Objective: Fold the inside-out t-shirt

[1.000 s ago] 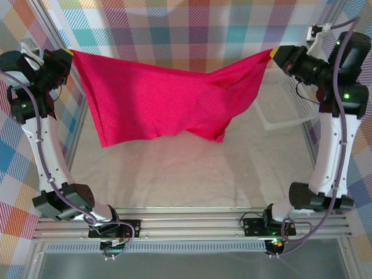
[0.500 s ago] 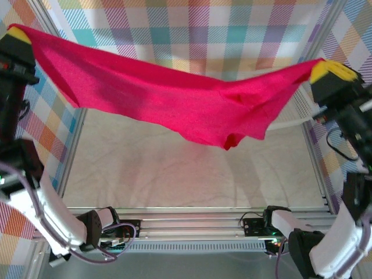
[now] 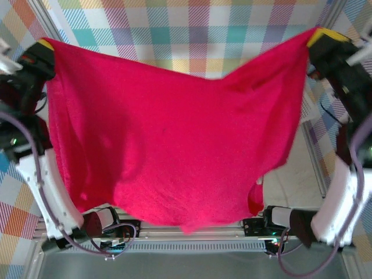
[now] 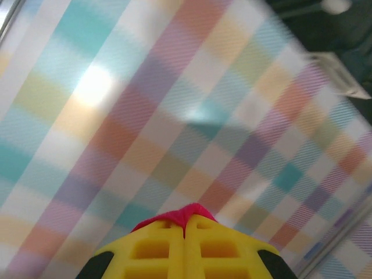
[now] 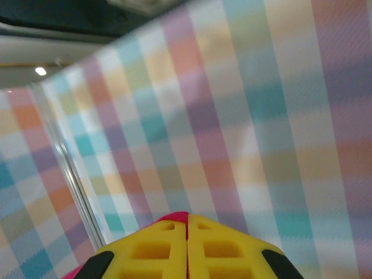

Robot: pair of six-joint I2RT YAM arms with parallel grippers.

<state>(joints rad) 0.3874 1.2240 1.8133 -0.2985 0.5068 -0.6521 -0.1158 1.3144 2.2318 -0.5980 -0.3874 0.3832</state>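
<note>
- The left gripper [image 4: 185,235] is clenched: its yellow fingers [image 4: 152,251] meet, with a tuft of red cloth pinched at the tips.
- The right gripper [image 5: 187,229] is clamped the same way, a sliver of red showing at its tips.
- Between them hangs the inside-out t-shirt [image 3: 168,145], held by its two top corners in front of the plaid backdrop [image 3: 192,29].
- A second ago it sagged as a narrow band low over the far side of the table [image 3: 293,183]. Both arms have since swung up, and it now drops as a broad sheet, its lower edge near the rail [image 3: 192,232] at the arms' bases.
- To my eye that leaves the shirt lifted and spread out, ready to be laid flat. No fold has been made yet.
</note>
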